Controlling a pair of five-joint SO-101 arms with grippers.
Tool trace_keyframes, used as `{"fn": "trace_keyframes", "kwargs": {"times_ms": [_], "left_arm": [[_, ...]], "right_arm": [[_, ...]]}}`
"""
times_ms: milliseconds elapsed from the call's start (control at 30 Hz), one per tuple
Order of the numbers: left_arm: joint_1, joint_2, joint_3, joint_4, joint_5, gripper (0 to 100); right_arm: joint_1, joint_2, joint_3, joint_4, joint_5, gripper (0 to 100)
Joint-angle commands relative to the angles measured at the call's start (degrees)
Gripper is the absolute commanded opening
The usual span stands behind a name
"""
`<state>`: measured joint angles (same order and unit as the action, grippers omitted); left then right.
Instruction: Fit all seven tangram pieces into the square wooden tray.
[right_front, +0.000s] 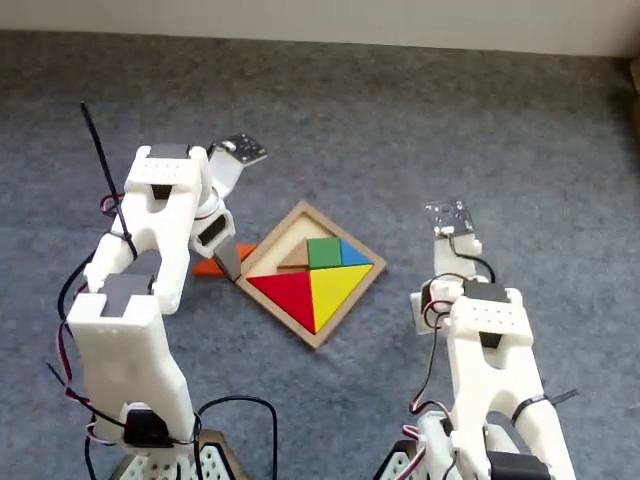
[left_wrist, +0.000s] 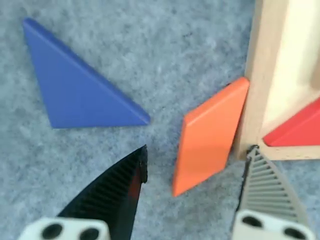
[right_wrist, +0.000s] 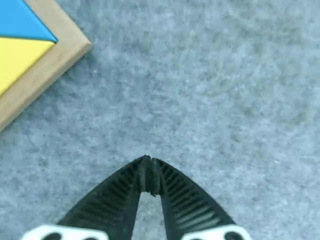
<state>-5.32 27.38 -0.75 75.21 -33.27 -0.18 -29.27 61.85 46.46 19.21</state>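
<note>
The square wooden tray (right_front: 352, 293) lies cornerwise mid-table, holding a red triangle (right_front: 288, 290), a yellow triangle (right_front: 335, 288), a green square (right_front: 323, 252), a small blue triangle (right_front: 355, 254) and a brown triangle (right_front: 295, 260). Its left part is bare wood. An orange parallelogram (left_wrist: 210, 135) lies on the carpet against the tray's outer frame (left_wrist: 262, 75). My left gripper (left_wrist: 197, 152) hangs open over it, one finger on each side, apart from the piece. A larger blue triangle (left_wrist: 75, 85) lies on the carpet just beyond. My right gripper (right_wrist: 149, 172) is shut and holds nothing, off the tray's right corner (right_wrist: 55, 55).
Grey carpet covers the whole table. The left arm (right_front: 150, 260) stands over the ground left of the tray, and the right arm (right_front: 485, 340) stands at the front right. Open carpet stretches behind and to the right of the tray.
</note>
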Motion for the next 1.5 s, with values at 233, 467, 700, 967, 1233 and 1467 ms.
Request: {"fn": "trace_keyframes", "kwargs": {"times_ms": [233,467,700,967,1233,1467], "left_arm": [[-1.4,2.9,-7.4,-1.7,-0.4,25],[-1.5,6.4,-10.5,-0.4,-0.4,25],[0.0,6.3,-12.1,5.5,-0.3,17],[3.9,0.2,-12.1,11.3,2.1,10],[12.3,-8.9,-11.7,13.0,13.7,10],[18.1,-8.1,-11.6,10.5,21.1,10]], "right_arm": [[0.6,-2.2,-0.3,-0.8,-0.6,0.5],[0.6,-2.2,-0.3,-0.8,-0.6,0.5],[0.6,-2.2,-0.3,-0.8,-0.6,0.5],[0.6,-2.2,-0.3,-0.8,-0.6,0.5],[0.7,-2.2,-0.3,-0.8,-0.6,0.5],[0.8,-2.2,-0.3,-0.8,-0.6,0.5]]}}
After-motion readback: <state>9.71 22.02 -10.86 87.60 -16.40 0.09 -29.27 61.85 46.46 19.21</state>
